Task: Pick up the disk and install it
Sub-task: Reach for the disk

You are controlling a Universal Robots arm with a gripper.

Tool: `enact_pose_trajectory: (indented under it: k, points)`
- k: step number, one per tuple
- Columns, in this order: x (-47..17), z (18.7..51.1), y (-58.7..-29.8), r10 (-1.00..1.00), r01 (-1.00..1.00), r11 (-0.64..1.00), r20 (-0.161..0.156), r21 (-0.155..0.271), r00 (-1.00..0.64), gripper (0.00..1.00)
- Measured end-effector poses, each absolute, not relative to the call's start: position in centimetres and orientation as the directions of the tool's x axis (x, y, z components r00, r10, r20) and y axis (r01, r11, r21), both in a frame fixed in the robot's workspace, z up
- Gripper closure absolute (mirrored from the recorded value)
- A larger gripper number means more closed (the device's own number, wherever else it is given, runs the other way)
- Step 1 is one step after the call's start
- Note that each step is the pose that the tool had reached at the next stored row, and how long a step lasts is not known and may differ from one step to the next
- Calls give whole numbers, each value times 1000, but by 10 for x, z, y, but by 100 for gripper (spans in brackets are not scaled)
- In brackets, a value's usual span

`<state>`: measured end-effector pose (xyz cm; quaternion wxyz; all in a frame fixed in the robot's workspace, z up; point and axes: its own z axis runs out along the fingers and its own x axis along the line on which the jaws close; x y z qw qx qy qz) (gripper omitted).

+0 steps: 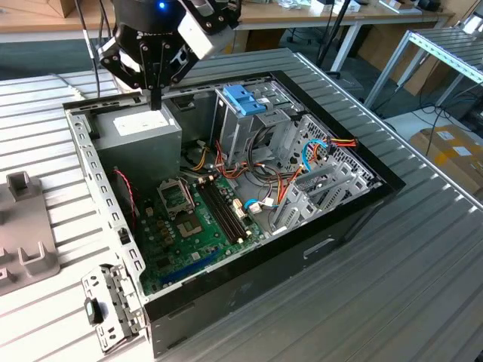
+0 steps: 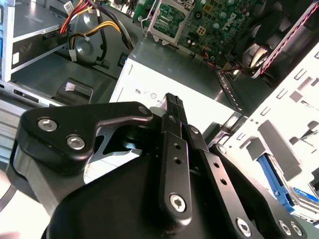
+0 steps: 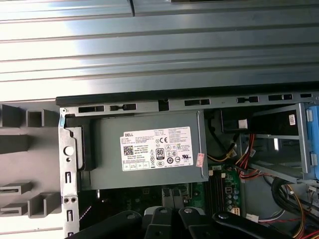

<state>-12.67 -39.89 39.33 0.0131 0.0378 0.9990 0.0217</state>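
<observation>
Plainly my gripper hung with its fingers pressed together on nothing, tip just above the labelled power supply in the open computer case's corner toward the exterior view's left. In the second wrist view a dark, blue-edged part of the disk lay beyond the case's perforated wall from the power supply; what carried it I could not tell

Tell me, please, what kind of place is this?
Probably a robotics lab or workshop: an open black desktop computer case lies on a ribbed grey metal table, with wooden workbenches and brown cardboard boxes nearby.
</observation>
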Motion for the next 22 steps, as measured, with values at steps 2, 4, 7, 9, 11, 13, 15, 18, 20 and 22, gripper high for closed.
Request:
enact_pose_trajectory:
  k: [2, 4, 7, 9, 11, 13, 15, 18, 20, 22]
  points:
    - [-128, 393, -399, 76, 75, 996, -24, 44, -997, 89]
    - [-128, 393, -399, 76, 75, 996, -24, 44, -997, 89]
    - [-129, 393, -399, 76, 75, 996, -24, 44, -997, 89]
    - [-130, 393, -399, 76, 75, 996, -24, 44, -997, 89]
    - [-130, 393, -399, 76, 75, 996, -24, 44, -997, 89]
    - [-133, 393, -399, 76, 75, 996, -24, 44, -997, 89]
    - [-138, 393, -399, 76, 75, 996, -24, 44, -997, 89]
    - [-139, 393, -399, 76, 75, 996, -24, 44, -997, 89]
    - [-139, 393, -399, 76, 75, 996, -24, 44, -997, 89]
    - [-140, 393, -399, 76, 75, 996, -24, 44, -997, 89]
